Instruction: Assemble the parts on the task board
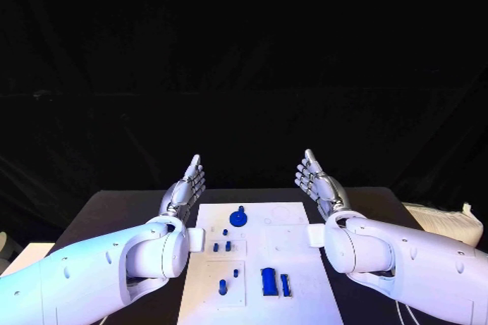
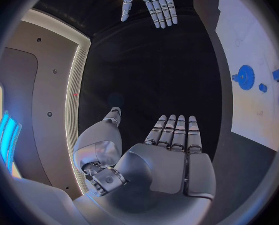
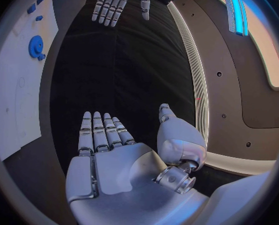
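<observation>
The white task board (image 1: 295, 283) lies in the middle of the black table. A round blue gear (image 1: 238, 218) sits near its far end, small blue pegs (image 1: 221, 247) stand mid-board, and a blue block (image 1: 269, 281) with a thin bar beside it lies near the front. My left hand (image 1: 185, 186) is raised above the board's far left corner, fingers straight and together, holding nothing. My right hand (image 1: 319, 183) mirrors it at the far right corner, palm facing inward, empty. The left wrist view shows the gear (image 2: 246, 77) on the board (image 2: 252, 30) and the right hand (image 2: 151, 2) opposite.
The black table (image 1: 112, 212) extends to either side of the board. A white padded object (image 1: 448, 223) lies off the table's right edge. In the right wrist view the board (image 3: 14, 85) with the gear (image 3: 36, 46) lies beside my palm (image 3: 114, 160).
</observation>
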